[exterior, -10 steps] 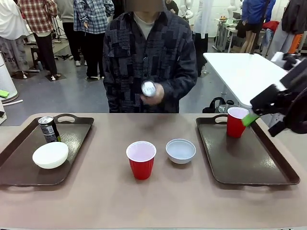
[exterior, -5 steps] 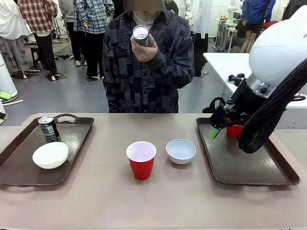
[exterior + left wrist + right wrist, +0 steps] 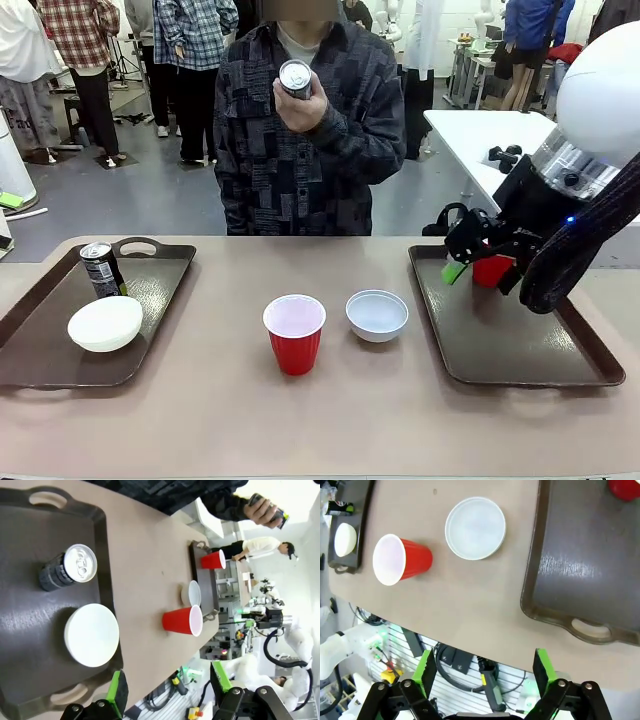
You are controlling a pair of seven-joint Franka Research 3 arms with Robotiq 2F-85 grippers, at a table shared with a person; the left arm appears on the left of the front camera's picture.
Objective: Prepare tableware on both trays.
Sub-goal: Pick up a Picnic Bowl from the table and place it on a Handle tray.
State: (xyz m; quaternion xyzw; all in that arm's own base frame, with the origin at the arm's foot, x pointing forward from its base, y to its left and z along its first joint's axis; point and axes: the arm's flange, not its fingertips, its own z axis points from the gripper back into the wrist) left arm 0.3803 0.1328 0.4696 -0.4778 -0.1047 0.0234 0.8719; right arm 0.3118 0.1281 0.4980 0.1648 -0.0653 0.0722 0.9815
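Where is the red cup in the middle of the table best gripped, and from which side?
Probably the wall just below the rim, coming from the robot's side. The red cup stands upright, mouth up, and narrows toward its base, so the wider top would not slip down through the jaws. The grey-white bowl stands apart to its right; keep clear of it.

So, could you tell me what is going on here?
The person holds a slim dark drink can. The left dark brown plastic tray carries a second can and a cream-white round bowl; the right tray carries a red plastic cup, the open right gripper hanging nearby. Another red cup and a pale grey bowl stand on the table between the trays. The left gripper is open.
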